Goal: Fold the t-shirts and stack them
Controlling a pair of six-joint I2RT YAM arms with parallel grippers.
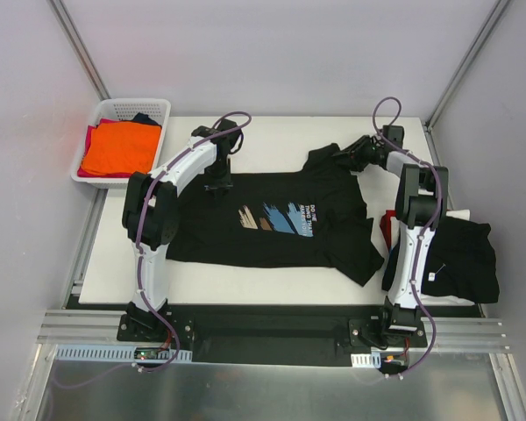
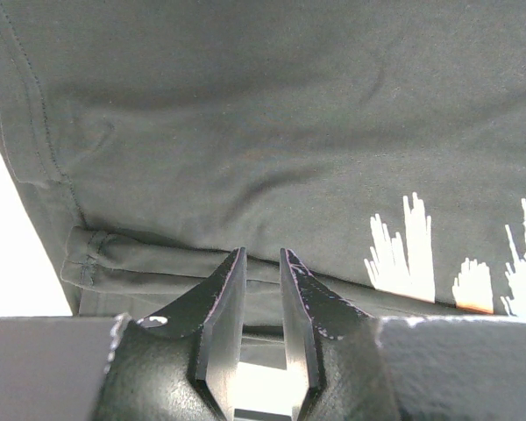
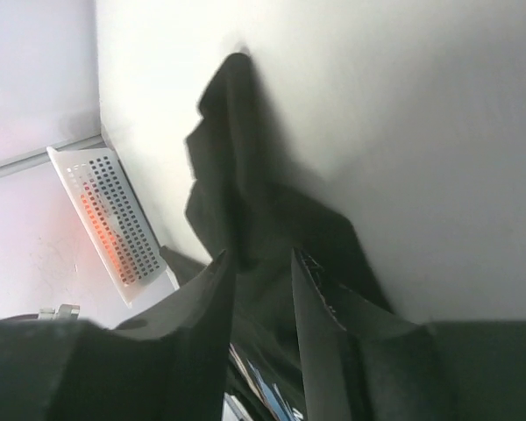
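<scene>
Near right, by my right arm's base: folded black t-shirts piled at table edge, red shirt peeking beside them. 
Mid table: printed black t-shirt spread flat, print up, long axis left-right, hem toward left, sleeves and neck toward right. 
My left gripper at far hem corner, jaws narrowly apart; pinch on cloth: none. 
My right gripper at far sleeve, jaws parted, cloth in gap. 
Far left: white basket, orange shirt on top.
</scene>
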